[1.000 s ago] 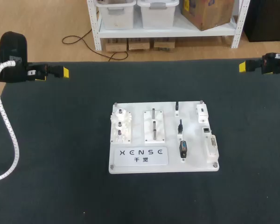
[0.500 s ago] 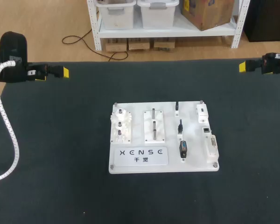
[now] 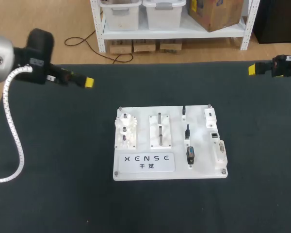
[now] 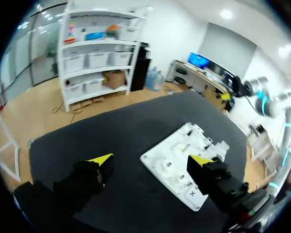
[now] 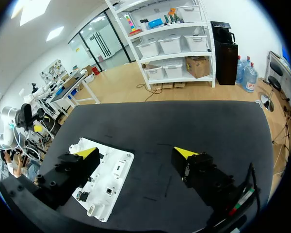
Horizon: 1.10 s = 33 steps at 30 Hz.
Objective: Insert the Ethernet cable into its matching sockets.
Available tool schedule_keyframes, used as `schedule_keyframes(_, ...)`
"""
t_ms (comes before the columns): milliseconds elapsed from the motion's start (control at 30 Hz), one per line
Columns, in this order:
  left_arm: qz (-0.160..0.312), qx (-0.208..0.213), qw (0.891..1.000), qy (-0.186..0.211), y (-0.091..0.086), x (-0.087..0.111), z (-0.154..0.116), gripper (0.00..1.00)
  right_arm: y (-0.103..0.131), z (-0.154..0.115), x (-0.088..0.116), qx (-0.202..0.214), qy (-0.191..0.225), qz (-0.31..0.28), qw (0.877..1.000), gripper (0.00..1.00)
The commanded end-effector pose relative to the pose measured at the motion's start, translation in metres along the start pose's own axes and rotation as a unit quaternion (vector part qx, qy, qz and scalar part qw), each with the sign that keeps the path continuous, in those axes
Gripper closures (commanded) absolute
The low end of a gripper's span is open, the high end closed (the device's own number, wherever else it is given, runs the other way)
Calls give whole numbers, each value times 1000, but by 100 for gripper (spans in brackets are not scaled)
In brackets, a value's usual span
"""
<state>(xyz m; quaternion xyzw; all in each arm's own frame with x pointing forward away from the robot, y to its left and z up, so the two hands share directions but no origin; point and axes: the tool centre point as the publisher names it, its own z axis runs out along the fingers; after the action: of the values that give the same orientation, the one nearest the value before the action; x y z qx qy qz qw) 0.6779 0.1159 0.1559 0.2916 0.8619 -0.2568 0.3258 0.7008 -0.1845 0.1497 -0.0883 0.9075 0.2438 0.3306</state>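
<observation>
Head view: left gripper (image 3: 88, 83) and right gripper (image 3: 252, 69) both gape empty, well off the board (image 3: 136, 174); nothing grasped, insertion all to do.

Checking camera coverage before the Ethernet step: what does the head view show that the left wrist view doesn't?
Only the head view: the left arm's white ribbed hose and the whole white board, unobstructed. Only the left wrist view: the left gripper seen from behind, its two yellow-tipped fingers standing well apart and holding nothing. Both: the board lying on the black table.
</observation>
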Motion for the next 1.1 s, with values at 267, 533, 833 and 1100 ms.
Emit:
schedule_keyframes(267, 247, 310, 918, -8, -50, 24, 26, 0, 0, 0, 0, -1, 0, 0, 1000, 0)
schedule_keyframes(533, 263, 350, 899, -31, -80, 36, 39, 0, 0, 0, 0, -1, 0, 0, 1000, 0)
schedule_keyframes(833, 286, 318, 904, -21, -106, 40, 56, 0, 0, 0, 0, -1, 0, 0, 1000, 0)
schedule_keyframes(1100, 273, 242, 931, 4, -115, 46, 78, 0, 0, 0, 0, -1, 0, 0, 1000, 0)
